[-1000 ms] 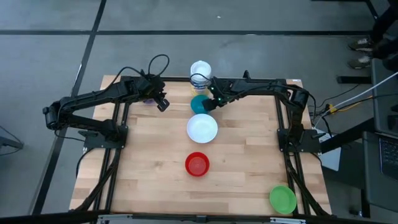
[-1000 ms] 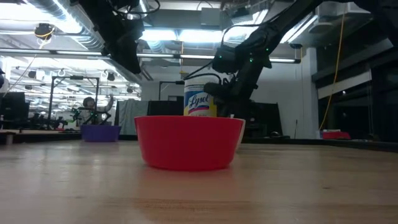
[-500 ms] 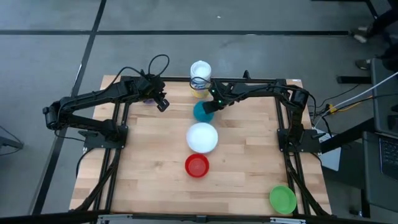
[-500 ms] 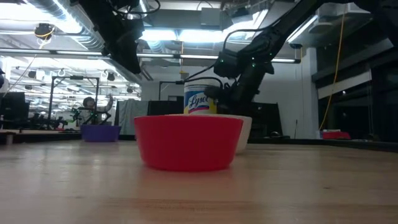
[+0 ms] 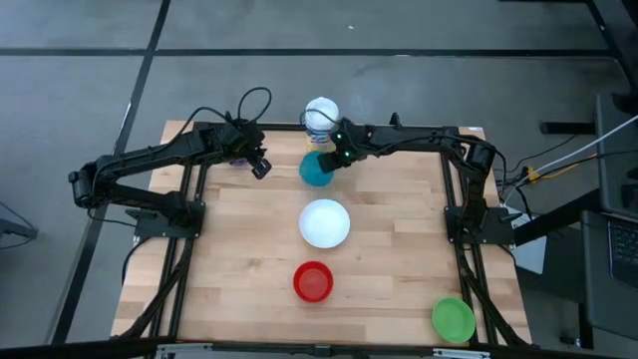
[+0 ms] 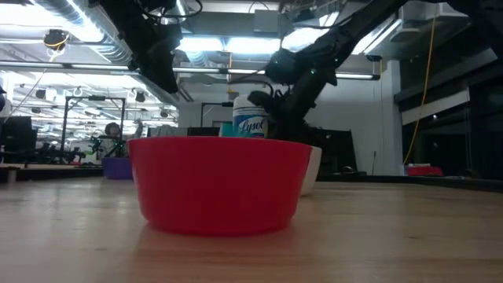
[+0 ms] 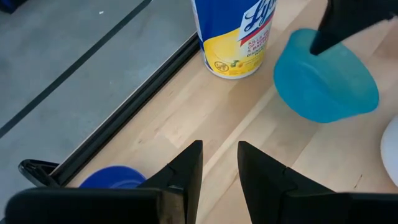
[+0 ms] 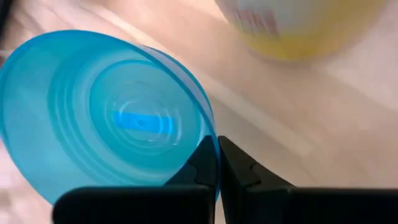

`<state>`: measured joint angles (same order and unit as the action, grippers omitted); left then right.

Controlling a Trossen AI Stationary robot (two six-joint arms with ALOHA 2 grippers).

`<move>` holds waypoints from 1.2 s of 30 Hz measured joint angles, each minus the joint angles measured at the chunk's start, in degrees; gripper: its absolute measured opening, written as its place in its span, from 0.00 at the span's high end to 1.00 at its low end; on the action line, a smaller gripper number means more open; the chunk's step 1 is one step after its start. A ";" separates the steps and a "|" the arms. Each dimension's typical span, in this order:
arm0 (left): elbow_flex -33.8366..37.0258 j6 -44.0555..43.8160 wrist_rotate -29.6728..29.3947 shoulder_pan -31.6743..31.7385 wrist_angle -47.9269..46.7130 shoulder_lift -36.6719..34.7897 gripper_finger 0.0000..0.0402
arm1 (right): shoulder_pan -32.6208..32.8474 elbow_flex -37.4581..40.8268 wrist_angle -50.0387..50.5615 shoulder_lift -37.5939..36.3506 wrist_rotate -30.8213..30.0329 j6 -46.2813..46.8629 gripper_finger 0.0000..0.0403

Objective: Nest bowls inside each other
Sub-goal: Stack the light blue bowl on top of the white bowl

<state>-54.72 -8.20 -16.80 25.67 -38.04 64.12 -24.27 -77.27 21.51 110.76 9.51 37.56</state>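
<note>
- Left gripper (image 5: 261, 168) hovers left of the canister (image 5: 320, 113), fingers apart, holding nothing; the dark blue bowl (image 7: 112, 177) sits beneath it near the desk (image 5: 389, 259) edge.
- Teal bowl (image 5: 317, 169), just in front of the canister, is tilted and raised, its rim pinched in the closed right gripper (image 5: 338, 160).
- White bowl (image 5: 324, 222) stands farther in front of the canister, red bowl (image 5: 313, 282) beyond it, both empty.
- Green bowl (image 5: 454, 319) lies far right of the canister, at the desk's near corner.
- No bowl looks nested yet; all four insertions remain.
</note>
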 joint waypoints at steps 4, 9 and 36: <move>0.00 -0.58 0.02 0.00 0.00 0.00 0.76 | -0.05 -5.95 -0.20 0.00 3.17 -1.78 1.00; 0.00 -1.35 0.00 0.00 0.00 0.00 0.76 | 1.27 -14.82 -6.05 0.00 10.28 -2.18 1.00; 0.00 -1.15 3.22 6.81 0.70 0.00 0.76 | -4.77 -27.24 -25.58 -13.51 34.31 -1.33 1.00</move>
<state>-54.72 -9.35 -13.57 32.49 -37.34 64.12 -29.04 -104.51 -4.07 97.25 43.82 36.23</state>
